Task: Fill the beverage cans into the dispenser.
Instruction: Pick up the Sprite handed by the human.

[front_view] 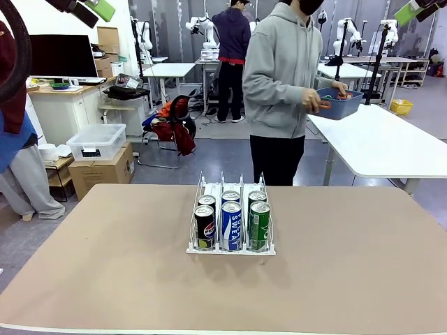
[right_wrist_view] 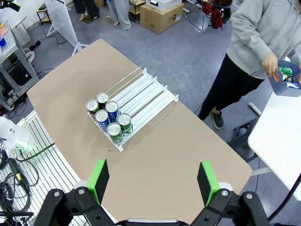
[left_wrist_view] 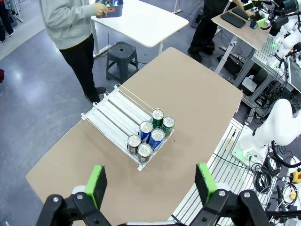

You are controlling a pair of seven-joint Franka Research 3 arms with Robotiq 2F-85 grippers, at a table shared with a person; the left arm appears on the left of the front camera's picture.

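The dispenser point(front_view: 213, 188) stands mid-table, its low front lip toward me. Several beverage cans fill its front end in two rows: black point(front_view: 204, 227), blue-white point(front_view: 231, 225) and green point(front_view: 259, 225) at the lip, with one more of each behind. My left gripper point(front_view: 91, 10) and right gripper point(front_view: 412, 10) hang high above the table, both open and empty. In the left wrist view the gripper point(left_wrist_view: 150, 183) looks down on the dispenser point(left_wrist_view: 110, 113) and cans point(left_wrist_view: 150, 134). From the right wrist, the gripper point(right_wrist_view: 153, 180) sees the dispenser point(right_wrist_view: 143, 92) and cans point(right_wrist_view: 109, 117) far below.
A person in a grey hoodie point(front_view: 286, 77) stands beyond the far edge, turned to a white side table point(front_view: 391, 139), holding a blue bin point(front_view: 337, 105) with both hands. Bare brown tabletop point(front_view: 105, 265) surrounds the dispenser.
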